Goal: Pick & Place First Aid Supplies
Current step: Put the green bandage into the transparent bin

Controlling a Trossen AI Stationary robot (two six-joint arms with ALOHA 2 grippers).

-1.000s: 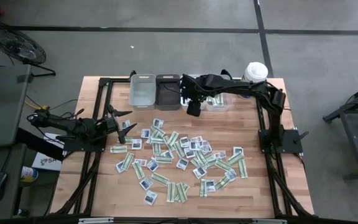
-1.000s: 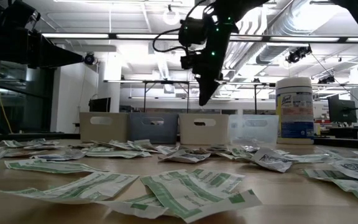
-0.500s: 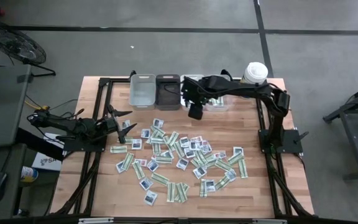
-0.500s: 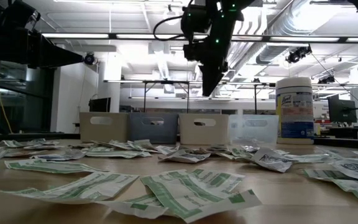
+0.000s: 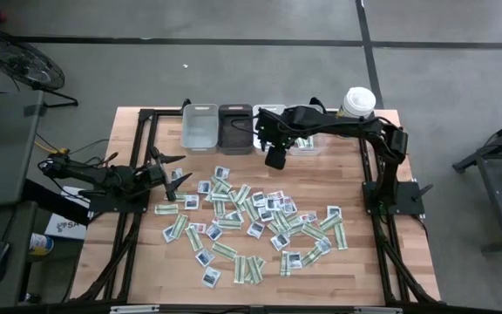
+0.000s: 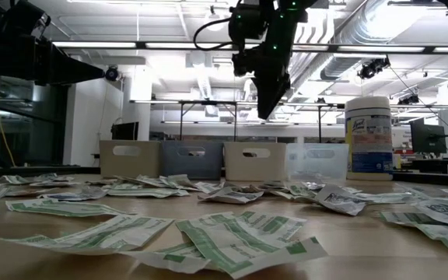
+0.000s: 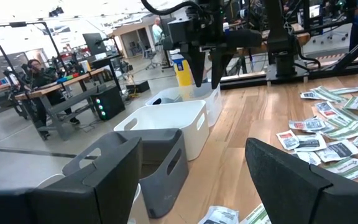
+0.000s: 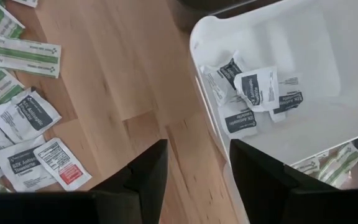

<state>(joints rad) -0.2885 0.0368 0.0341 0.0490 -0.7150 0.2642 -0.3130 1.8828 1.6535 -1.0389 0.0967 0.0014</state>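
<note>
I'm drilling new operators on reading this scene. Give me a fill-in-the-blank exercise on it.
1. The right gripper hangs with its fingers ____ and nothing between them.
2. In the right wrist view, the white bin already holds a few squarish white ____.
3. Most first aid supplies lie scattered on the wooden ____.
4. The tall white canister stands upright at the ____ end of the bin row, seen from above.

Missing words: open; packets; table; right
</note>
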